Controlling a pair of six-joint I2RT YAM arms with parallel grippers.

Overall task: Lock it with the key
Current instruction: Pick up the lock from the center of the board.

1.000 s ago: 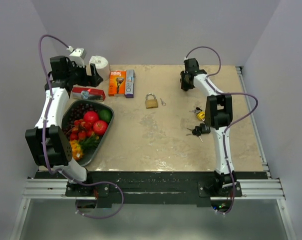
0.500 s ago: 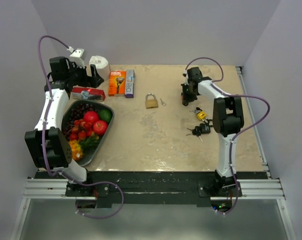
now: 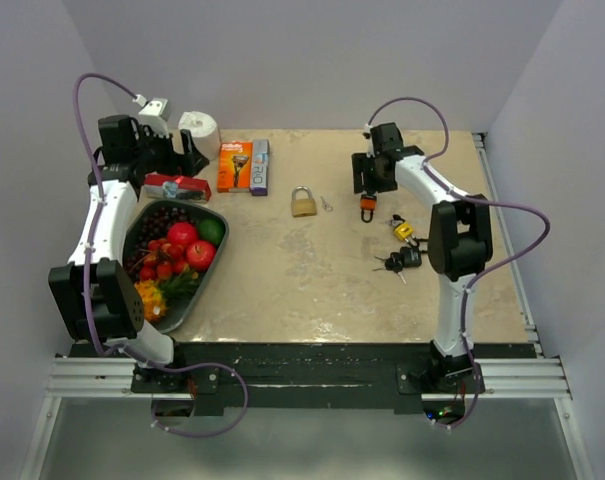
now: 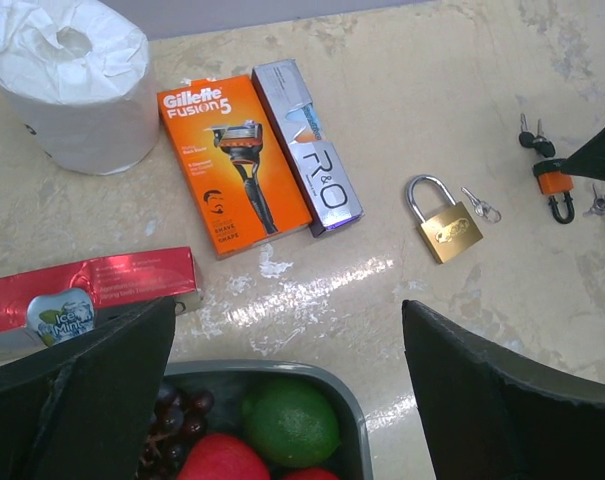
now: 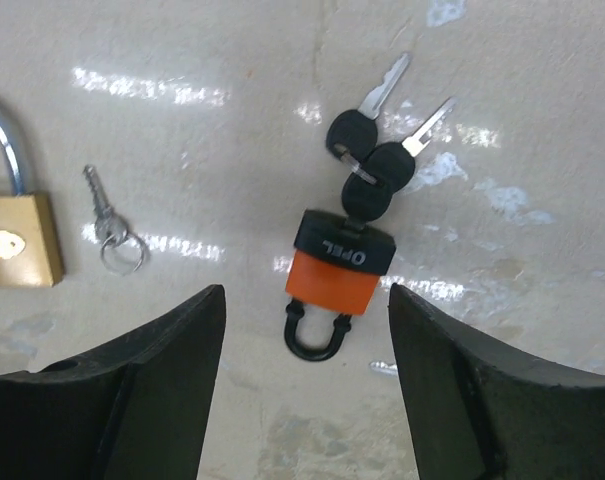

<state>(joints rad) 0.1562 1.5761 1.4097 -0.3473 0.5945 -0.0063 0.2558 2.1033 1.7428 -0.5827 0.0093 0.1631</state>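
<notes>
Within the last second the right hand [image 3: 368, 182] dipped toward the worktop [image 3: 312, 285] and lifted again, and an orange padlock [image 5: 331, 277] with black keys [image 5: 370, 165] at its base now lies beneath it, seemingly just set down. That hand hovers spread wide, holding and touching nothing. The brass padlock [image 3: 303, 203] and small key [image 3: 326, 204] lie just left – locking looks not yet begun – and the left hand [image 4: 289, 305] is spread and empty too

Toilet roll [image 4: 67, 85], orange razor pack [image 4: 232, 165] touching silver box [image 4: 307, 145], red packet [image 4: 92, 285] just behind a grey tray [image 3: 194, 303] of fruit [image 3: 182, 235].
</notes>
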